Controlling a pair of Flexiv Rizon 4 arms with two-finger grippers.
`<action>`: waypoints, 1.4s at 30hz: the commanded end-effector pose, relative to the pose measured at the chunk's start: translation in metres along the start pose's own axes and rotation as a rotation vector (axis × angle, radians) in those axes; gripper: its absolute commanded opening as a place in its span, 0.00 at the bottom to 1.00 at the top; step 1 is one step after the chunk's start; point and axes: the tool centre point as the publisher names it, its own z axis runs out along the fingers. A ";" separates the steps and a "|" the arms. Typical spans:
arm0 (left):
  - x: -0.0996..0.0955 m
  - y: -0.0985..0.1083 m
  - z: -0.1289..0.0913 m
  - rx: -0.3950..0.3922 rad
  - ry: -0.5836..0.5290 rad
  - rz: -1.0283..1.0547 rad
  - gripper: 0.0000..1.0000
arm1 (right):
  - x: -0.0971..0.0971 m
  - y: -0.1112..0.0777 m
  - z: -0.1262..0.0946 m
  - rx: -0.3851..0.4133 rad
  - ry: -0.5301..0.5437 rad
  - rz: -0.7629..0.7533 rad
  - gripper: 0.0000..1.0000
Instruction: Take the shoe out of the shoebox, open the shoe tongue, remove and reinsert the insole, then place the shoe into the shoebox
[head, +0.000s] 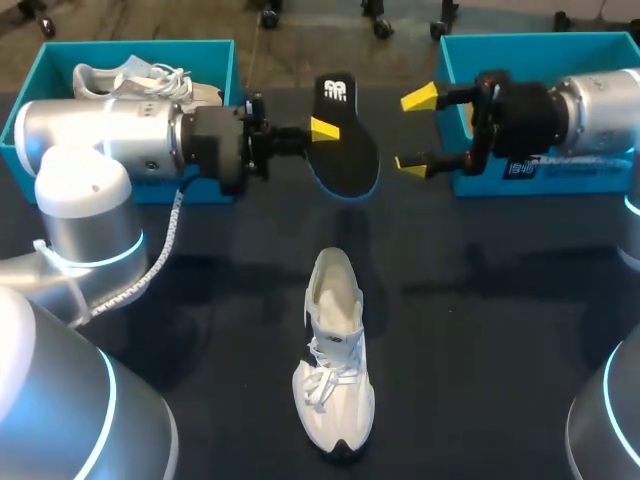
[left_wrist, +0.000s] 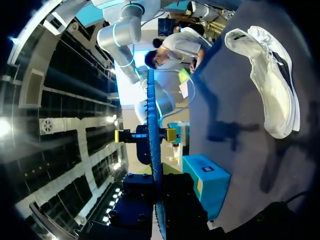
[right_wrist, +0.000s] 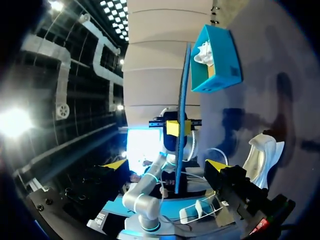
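Left hand (head: 322, 130) gripping insole (head: 350, 155) aloft, right hand (head: 416, 131) wide open beside shoebox (head: 530, 40), shoe (head: 335, 350) on table (head: 500, 300)

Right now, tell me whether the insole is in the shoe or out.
Out. The left end effector holds the insole in the air, apart from the white shoe standing on the table.

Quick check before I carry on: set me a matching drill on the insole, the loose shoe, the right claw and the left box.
Things:
1 insole
2 loose shoe
3 right claw
4 left box

States:
a open, empty
b holds another white shoe
c on the table
d gripped by the left claw

Pairs: 1-d, 2-c, 3-a, 4-b
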 end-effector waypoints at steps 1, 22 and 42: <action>0.003 0.003 0.010 -0.015 0.001 0.030 0.00 | -0.005 0.007 0.011 0.008 -0.014 0.009 0.84; 0.003 0.016 0.028 -0.044 0.013 0.047 0.00 | -0.017 0.012 0.035 0.009 -0.039 -0.033 0.44; 0.001 0.016 0.032 -0.029 0.022 0.056 0.00 | -0.023 0.016 0.036 0.011 -0.040 -0.032 0.38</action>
